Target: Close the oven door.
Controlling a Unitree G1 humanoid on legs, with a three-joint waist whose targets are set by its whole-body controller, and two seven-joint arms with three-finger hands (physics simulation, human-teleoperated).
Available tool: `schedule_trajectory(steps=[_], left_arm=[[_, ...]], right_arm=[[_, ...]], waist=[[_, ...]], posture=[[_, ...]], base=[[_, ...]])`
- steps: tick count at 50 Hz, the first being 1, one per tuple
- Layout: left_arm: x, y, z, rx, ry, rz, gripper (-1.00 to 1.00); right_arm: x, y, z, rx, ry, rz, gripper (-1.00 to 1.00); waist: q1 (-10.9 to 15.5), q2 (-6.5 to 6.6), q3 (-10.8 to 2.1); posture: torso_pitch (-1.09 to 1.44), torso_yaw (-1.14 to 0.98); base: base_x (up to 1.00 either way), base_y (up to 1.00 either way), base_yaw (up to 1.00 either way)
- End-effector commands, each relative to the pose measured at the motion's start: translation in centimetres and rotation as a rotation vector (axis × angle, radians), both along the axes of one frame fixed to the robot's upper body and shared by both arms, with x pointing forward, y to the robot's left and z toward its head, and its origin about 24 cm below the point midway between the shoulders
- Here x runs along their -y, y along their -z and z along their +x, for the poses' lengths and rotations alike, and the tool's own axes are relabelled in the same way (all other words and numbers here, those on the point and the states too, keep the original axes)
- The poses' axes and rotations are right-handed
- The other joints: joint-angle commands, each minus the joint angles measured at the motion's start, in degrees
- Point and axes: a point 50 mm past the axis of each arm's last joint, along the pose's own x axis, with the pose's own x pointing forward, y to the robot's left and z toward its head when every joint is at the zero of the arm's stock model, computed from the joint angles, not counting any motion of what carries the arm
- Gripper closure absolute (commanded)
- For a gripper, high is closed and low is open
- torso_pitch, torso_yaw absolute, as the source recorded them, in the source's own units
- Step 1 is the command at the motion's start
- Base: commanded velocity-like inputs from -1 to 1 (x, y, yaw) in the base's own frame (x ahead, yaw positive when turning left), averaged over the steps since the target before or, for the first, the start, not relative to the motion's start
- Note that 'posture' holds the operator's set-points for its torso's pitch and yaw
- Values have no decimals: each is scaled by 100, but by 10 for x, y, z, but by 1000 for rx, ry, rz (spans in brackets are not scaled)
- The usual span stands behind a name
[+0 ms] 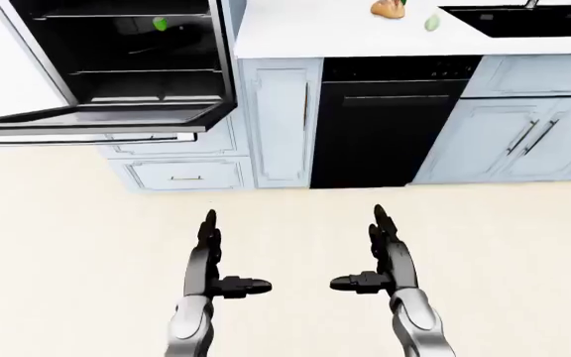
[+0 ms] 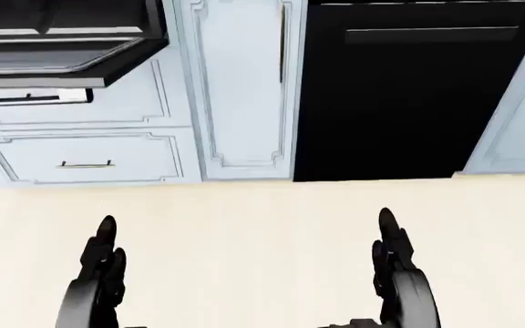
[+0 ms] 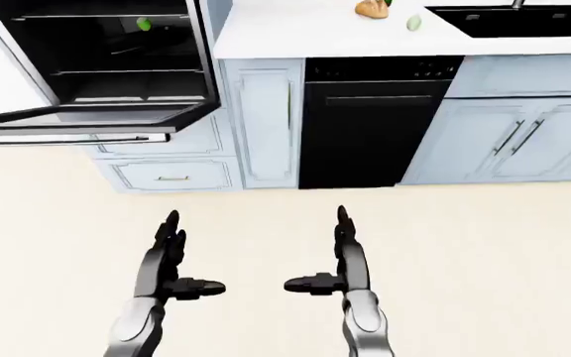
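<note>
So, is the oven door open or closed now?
Open. The oven door hangs folded down at upper left, exposing the dark cavity and its racks.

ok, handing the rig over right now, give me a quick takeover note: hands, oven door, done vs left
Left hand: open, empty, held over bare floor.
Right hand: open, empty, likewise.
Oven door: hanging open, roughly level, at the upper left of the left-eye view, well away from both hands. Oven cavity exposed, racks visible.
Narrow cabinet sits straight ahead, so the oven is off to the left.
Done: nothing on the door yet.
Left: shift left and closer, get a hand under the door, swing it up shut.
</note>
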Motion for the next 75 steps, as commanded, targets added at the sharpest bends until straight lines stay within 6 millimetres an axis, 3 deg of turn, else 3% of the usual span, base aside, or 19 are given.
schedule_trajectory(steps=[1, 3, 4, 5, 7, 8, 13, 18, 21, 29, 36, 41, 46, 53, 64, 65, 67, 70, 75], left_arm=[[1, -32, 9, 173, 14, -3, -100], [1, -32, 9, 171, 14, -4, -100], [0, -32, 9, 173, 14, -11, -100], [-1, -33, 9, 181, 9, -26, -100], [-4, -34, 9, 187, 3, -39, -100], [-3, -35, 9, 192, 6, -32, -100], [-2, -37, 6, 193, 16, 31, -100], [-19, -31, 3, 182, -13, 103, -100], [-31, -34, -1, 210, -52, 47, -100], [-61, 19, -22, 83, -84, -23, -100], [-80, 70, -46, 6, -152, -45, -100], [-81, 90, -62, -20, -121, -67, -100], [-88, 96, -72, -65, -132, 85, -100], [-108, 112, -106, -167, -312, -59, -100], [-109, 125, -143, -270, -359, -40, -100], [-109, 125, -143, -272, -358, -38, -100], [-109, 125, -142, -272, -355, -33, -100], [-109, 124, -141, -271, -352, -29, -100], [-109, 124, -141, -273, -352, -26, -100]], right_arm=[[0, -32, 9, 171, -5, -3, -100], [2, -37, 7, 200, 19, 18, -100], [4, -39, 7, 212, 28, 41, -100], [5, -39, 7, 210, 22, 42, -100], [7, -39, 8, 212, 24, 11, -100], [9, -40, 7, 225, 29, -7, -100], [17, -41, 4, 231, 42, -76, -100], [22, -39, -2, 217, 38, -88, -100], [32, -37, -5, 210, 50, -93, -100], [65, -17, -17, 170, 91, -152, -100], [87, 31, -36, 70, 134, -133, -100], [98, 77, -58, -38, 174, -91, -100], [104, 96, -76, -100, 195, -92, -100], [111, 107, -104, -174, 244, -90, -100], [119, 115, -130, -245, 300, -92, -100], [119, 115, -130, -248, 296, -101, -100], [119, 115, -130, -248, 304, -98, -100], [120, 115, -130, -248, 304, -96, -100], [120, 115, -131, -250, 308, -96, -100]], waist=[[-12, -45, -5], [41, -6, -355], [38, -9, -299], [41, -34, -98], [44, -42, -397], [45, -42, -428], [48, -41, -441], [41, -33, -466], [38, -29, -488], [51, -20, -458], [34, -37, -389], [3, -38, -357], [-3, -37, -361], [-37, -2, -341], [-16, -32, -289], [-16, -7, -384], [-46, -168, -228], [-85, -275, -292], [-104, -21, -213]], posture=[[0, 0], [0, 0], [0, 0], [0, 0], [0, 0], [0, 0], [0, 0], [0, 0], [0, 0], [0, 0], [0, 0], [0, 0], [0, 0], [0, 0], [0, 0], [0, 0], [0, 0], [0, 0], [0, 0]], base=[[0, 0, 0], [0, 0, 0], [0, 0, 0], [0, 0, 0], [0, 0, 0], [0, 0, 0], [0, 0, 0], [0, 0, 0], [0, 0, 0], [0, 0, 0], [0, 0, 0], [0, 0, 0], [0, 0, 0], [0, 0, 0], [0, 0, 0], [0, 22, 0], [0, 47, 0], [0, 50, 0], [0, 50, 0]])
